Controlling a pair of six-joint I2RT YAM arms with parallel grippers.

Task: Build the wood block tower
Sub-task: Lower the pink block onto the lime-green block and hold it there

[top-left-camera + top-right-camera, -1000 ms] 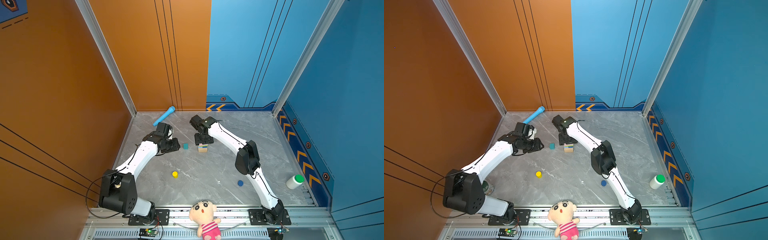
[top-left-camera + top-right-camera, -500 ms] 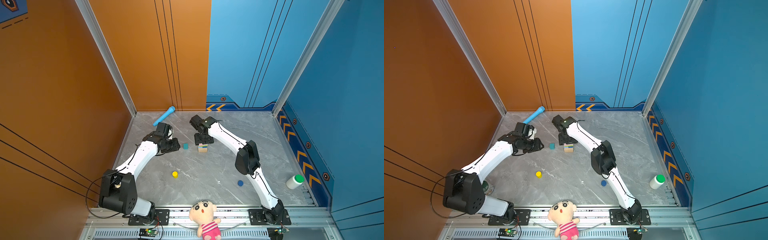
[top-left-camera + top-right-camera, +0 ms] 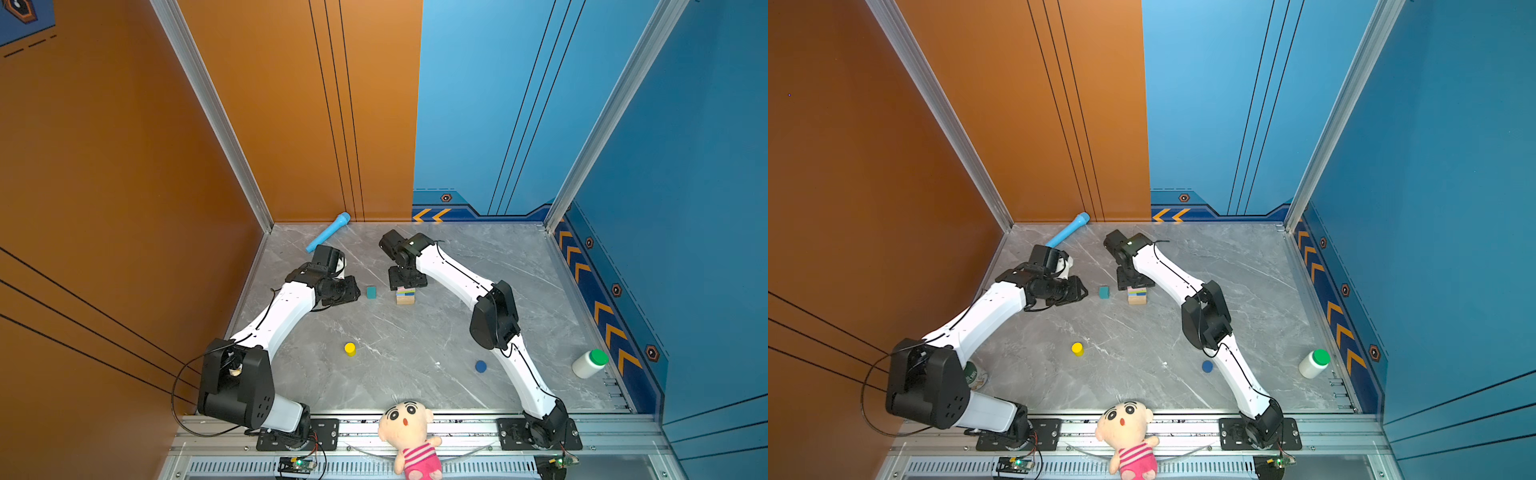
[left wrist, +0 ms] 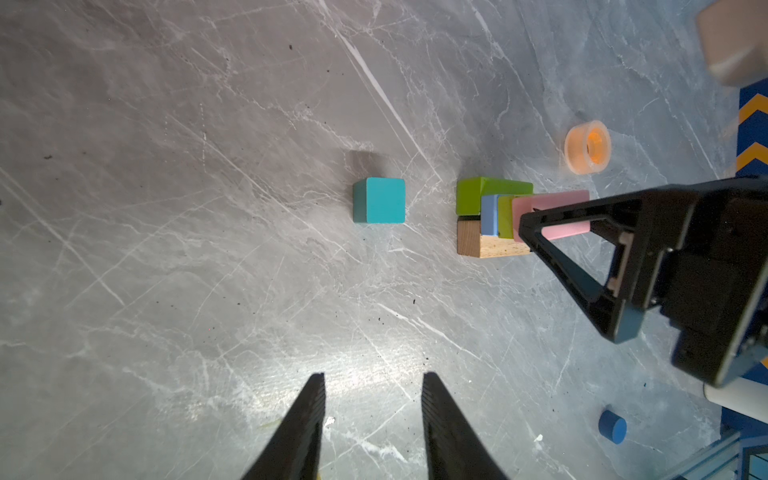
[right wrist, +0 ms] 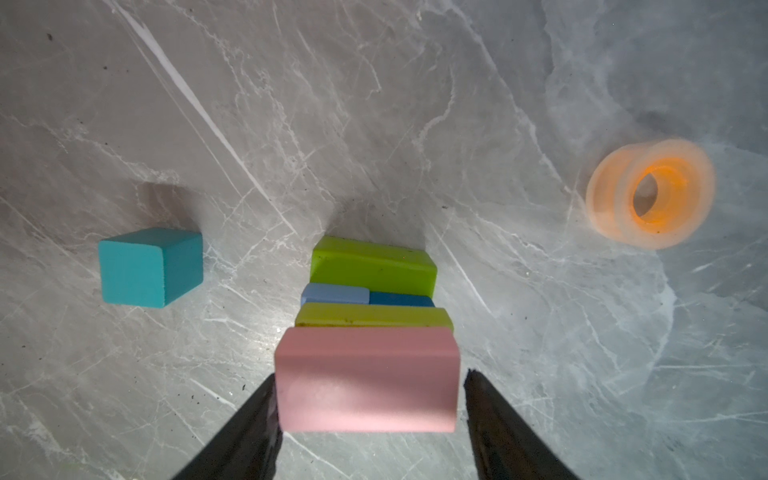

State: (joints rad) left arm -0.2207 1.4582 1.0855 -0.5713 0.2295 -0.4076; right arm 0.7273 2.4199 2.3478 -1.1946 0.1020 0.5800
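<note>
The wood block tower [image 3: 405, 294] [image 3: 1137, 295] stands mid-floor: tan and lime green bricks at the base, light blue and dark blue cubes, another lime green brick, and a pink brick [image 5: 368, 378] on top. My right gripper [image 5: 370, 374] [image 3: 407, 282] hangs over it, open, its fingers either side of the pink brick with a gap at one side. A loose teal cube [image 3: 371, 292] [image 4: 379, 200] sits just left of the tower. My left gripper [image 4: 374, 376] [image 3: 351, 289] is low, pointing at the cube, open and empty. A yellow cylinder [image 3: 350, 348] and a dark blue cylinder [image 3: 481, 366] lie nearer the front.
An orange tape ring [image 5: 650, 193] lies behind the tower. A light-blue toy microphone [image 3: 328, 232] rests by the back wall. A white bottle with a green cap [image 3: 589, 363] stands at the right, and a plush doll [image 3: 409, 432] sits on the front rail.
</note>
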